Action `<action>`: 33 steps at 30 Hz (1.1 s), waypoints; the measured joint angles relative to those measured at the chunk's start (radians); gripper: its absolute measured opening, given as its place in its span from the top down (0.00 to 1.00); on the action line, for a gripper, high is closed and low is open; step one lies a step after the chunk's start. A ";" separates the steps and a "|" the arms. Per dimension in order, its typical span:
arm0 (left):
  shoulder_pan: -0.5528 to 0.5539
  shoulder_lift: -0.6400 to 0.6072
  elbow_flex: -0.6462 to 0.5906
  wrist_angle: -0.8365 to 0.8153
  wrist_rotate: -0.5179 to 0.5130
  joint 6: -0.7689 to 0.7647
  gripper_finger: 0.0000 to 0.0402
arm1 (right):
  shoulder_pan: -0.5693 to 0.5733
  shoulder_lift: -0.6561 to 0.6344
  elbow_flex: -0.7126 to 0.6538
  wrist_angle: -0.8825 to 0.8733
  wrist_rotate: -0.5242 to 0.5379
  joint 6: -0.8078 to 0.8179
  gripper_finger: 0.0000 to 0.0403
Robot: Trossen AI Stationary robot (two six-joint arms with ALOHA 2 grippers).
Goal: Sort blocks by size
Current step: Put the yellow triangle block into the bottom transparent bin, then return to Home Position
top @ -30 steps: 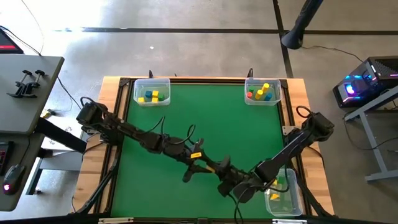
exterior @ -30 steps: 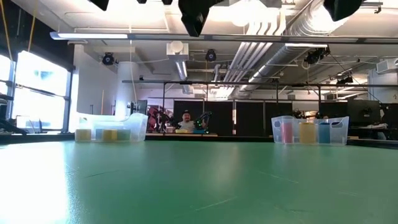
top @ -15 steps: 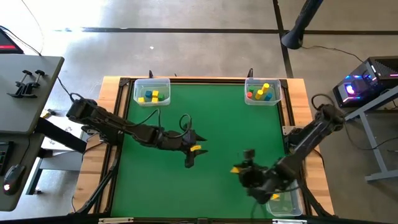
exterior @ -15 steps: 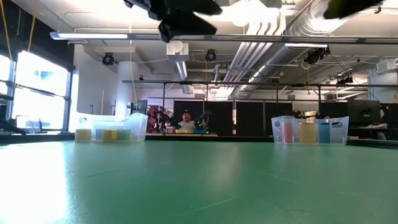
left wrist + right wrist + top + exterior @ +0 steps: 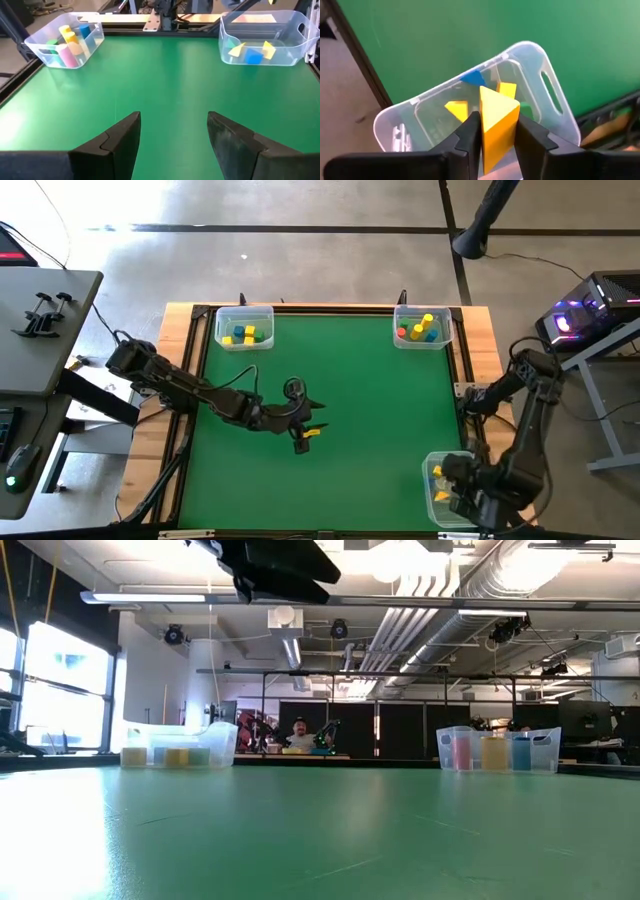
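Right gripper [image 5: 495,132] clamped on a yellow wedge block [image 5: 496,120], held directly above the near-corner clear bin [image 5: 555,107]; yellow, blue and green blocks [image 5: 457,109] lie in the bin below the jaws. Risk, as judged: the wedge's sloped faces give the fingers poor purchase, so it may twist out and fall off-centre, striking the bin rim and bouncing onto the green mat [image 5: 370,400]. Left gripper [image 5: 172,137] stands with jaws apart and nothing between them, over the mat's middle.

clear glossy plastic bin [image 5: 540,95], matt green table mat [image 5: 370,400], wooden rim [image 5: 480,340].
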 joint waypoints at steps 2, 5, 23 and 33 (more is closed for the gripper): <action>-0.005 0.000 0.000 0.001 -0.008 0.012 0.46 | 0.024 0.000 0.000 -0.007 -0.001 0.080 0.76; -0.006 0.000 0.000 -0.001 -0.009 0.015 0.46 | 0.041 0.000 0.000 -0.008 -0.002 0.147 0.73; -0.006 0.000 0.000 -0.022 -0.010 0.005 0.46 | 0.049 0.056 0.000 -0.064 0.039 0.143 0.71; -0.004 0.000 0.000 0.054 0.119 0.068 0.46 | -0.032 0.046 -0.026 -0.006 0.547 -0.107 0.84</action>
